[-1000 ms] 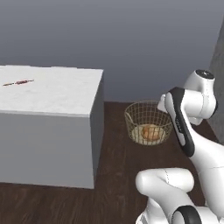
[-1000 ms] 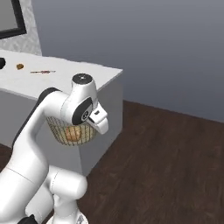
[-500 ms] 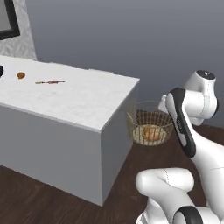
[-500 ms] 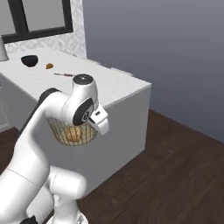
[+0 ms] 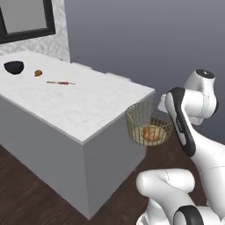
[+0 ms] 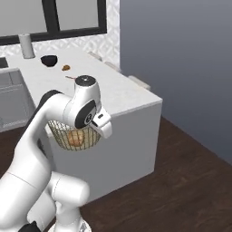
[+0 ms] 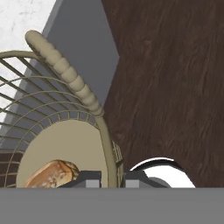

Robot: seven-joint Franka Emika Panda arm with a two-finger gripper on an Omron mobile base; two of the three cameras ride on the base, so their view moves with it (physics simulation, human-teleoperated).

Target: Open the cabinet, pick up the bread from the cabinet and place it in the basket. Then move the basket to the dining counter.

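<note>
Basket (image 5: 148,127), round tan-gold wire mesh with a solid pale base, carried clear of the floor just beside the near corner of the dining counter (image 5: 79,110). Its rim sits at about the height of the marble top and is not yet over it. Bread (image 5: 151,134), a small golden-brown loaf, rests on the basket's base; in the hand view it lies at the lower left of the base.

Gripper (image 7: 113,177): the two dark fingertips are pinched nearly together on the thin wire rim of the basket, one inside the wall and one outside, beside a ribbed loop handle (image 7: 65,72). The whole load hangs from this single point on the rim.

Farther along the dining counter, towards its far end, lie a black bowl (image 5: 14,67), a small flat orange-brown morsel (image 5: 38,73) and a thin reddish utensil (image 5: 60,82), too small to identify. In the right base view a pale cylinder (image 6: 26,45) stands farther back still.

Risks, as a judgement:
- With the rim level with the marble top, a sideways move without lifting would drive the mesh wall into the square overhanging edge.
- A one-point pinch on thin wire may let the basket swing or twist, tipping the bread out.
- Setting the base down half over the edge would leave it liable to topple.
</note>
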